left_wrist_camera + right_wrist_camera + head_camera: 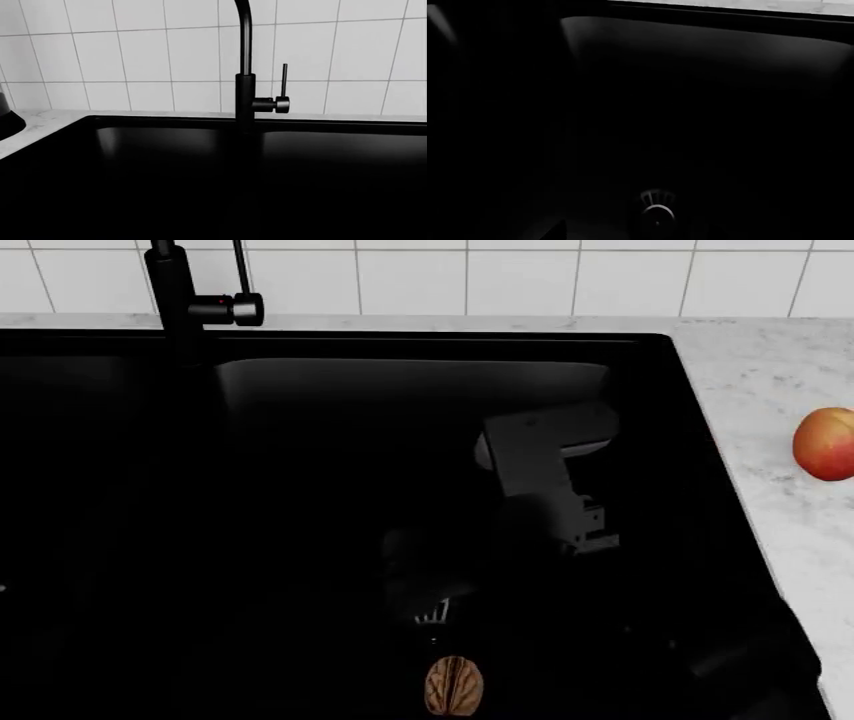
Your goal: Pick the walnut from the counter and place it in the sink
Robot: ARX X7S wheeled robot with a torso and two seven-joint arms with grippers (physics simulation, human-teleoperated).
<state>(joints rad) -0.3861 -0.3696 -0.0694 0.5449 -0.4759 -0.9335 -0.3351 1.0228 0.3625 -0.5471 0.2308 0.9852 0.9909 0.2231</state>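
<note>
Walnut (454,686) in the sink (400,390), seam and long axis front-to-back; both jaw states unclear

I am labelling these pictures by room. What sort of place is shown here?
Most likely a kitchen. A large black sink with a tall black faucet is set into a white marble-look counter, the wall behind is white tile, and a peach lies on the counter.

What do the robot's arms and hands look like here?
Only a bit shows. In the head view, the right arm has a boxy light-grey segment, then a darker grey bracket with small ridged details. Past that it turns black and blends into the black sink, so the hand's shape is not discernible. The left arm is out of view.
</note>
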